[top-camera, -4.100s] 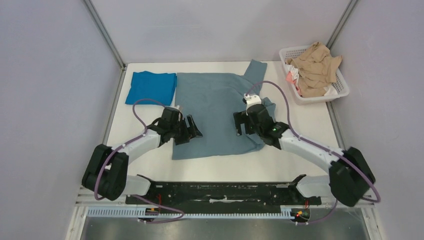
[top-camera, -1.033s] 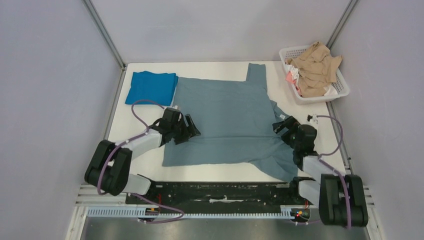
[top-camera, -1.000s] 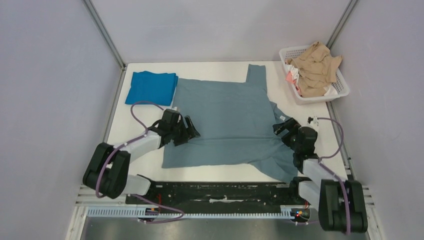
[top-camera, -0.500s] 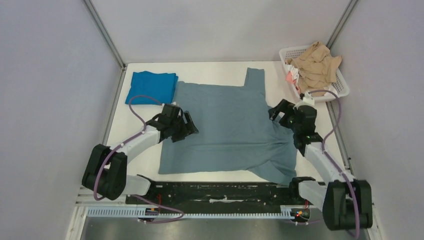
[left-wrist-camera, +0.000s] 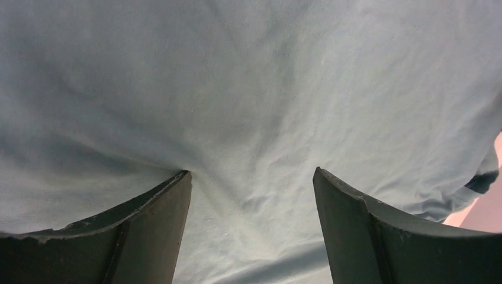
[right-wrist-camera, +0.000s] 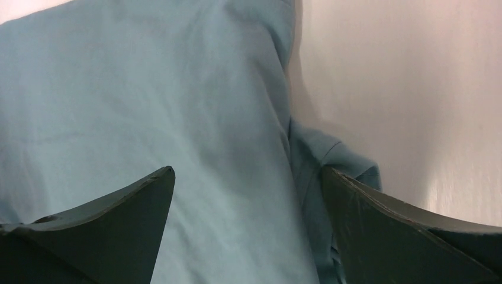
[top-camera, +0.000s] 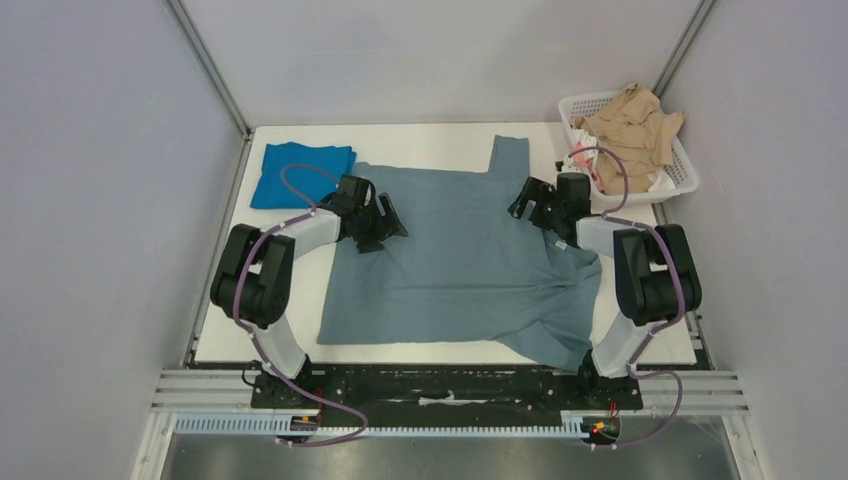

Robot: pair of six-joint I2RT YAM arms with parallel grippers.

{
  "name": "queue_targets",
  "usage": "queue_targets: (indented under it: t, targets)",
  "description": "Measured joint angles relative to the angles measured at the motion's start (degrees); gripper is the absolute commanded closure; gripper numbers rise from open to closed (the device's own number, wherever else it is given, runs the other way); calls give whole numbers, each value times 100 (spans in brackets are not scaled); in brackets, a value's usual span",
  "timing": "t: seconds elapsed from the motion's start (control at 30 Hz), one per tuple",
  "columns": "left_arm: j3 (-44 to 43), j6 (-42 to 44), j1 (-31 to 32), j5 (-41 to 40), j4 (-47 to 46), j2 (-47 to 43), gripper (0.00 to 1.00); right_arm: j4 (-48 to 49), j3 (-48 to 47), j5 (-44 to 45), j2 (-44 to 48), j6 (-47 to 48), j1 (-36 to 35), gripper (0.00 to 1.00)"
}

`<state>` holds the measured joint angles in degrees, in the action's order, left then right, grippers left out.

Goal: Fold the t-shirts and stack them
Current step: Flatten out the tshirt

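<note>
The large slate grey-blue t-shirt (top-camera: 455, 250) lies spread over the middle of the white table, one sleeve at the far edge, its near right corner rumpled. The folded cobalt blue t-shirt (top-camera: 290, 172) lies at the far left. My left gripper (top-camera: 387, 222) is open and rests on the grey shirt's left part; the cloth fills the left wrist view (left-wrist-camera: 254, 106). My right gripper (top-camera: 522, 203) is open over the shirt's right edge, with cloth (right-wrist-camera: 148, 106) between its fingers.
A white lattice basket (top-camera: 680, 170) with tan and other clothes stands at the far right corner. Grey walls close in the table on three sides. The black rail with the arm bases runs along the near edge.
Both grippers have moved away from me toward the far part of the grey shirt, the right one from the right edge up near the sleeve. The shirt has shifted and spread flatter.
</note>
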<state>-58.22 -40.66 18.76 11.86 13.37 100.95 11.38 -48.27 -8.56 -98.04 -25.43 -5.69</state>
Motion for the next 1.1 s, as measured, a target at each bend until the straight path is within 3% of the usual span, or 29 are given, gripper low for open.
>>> queue_targets:
  t: [0.2, 0.4, 0.77, 0.93, 1.1]
  targets:
    - [-24, 4, -214, 358, -162, 111, 18, 345, -424, 90, -629, -146, 48, 2]
    - [-164, 4, -444, 717, -153, 284, 18, 249, -1073, 743, -1108, -306, 131, 2]
    - [-1390, -9, -752, 1075, 109, 1226, 18, -385, -2555, 1543, -2031, -544, 155, 2]
    - [-1700, -42, -789, 1104, 131, 1456, 18, -332, -2518, 2111, -2044, -778, 81, 2]
    - [-1314, -48, -793, 1078, -197, 1244, 18, -76, -2105, 2651, -1843, -728, -9, 2]
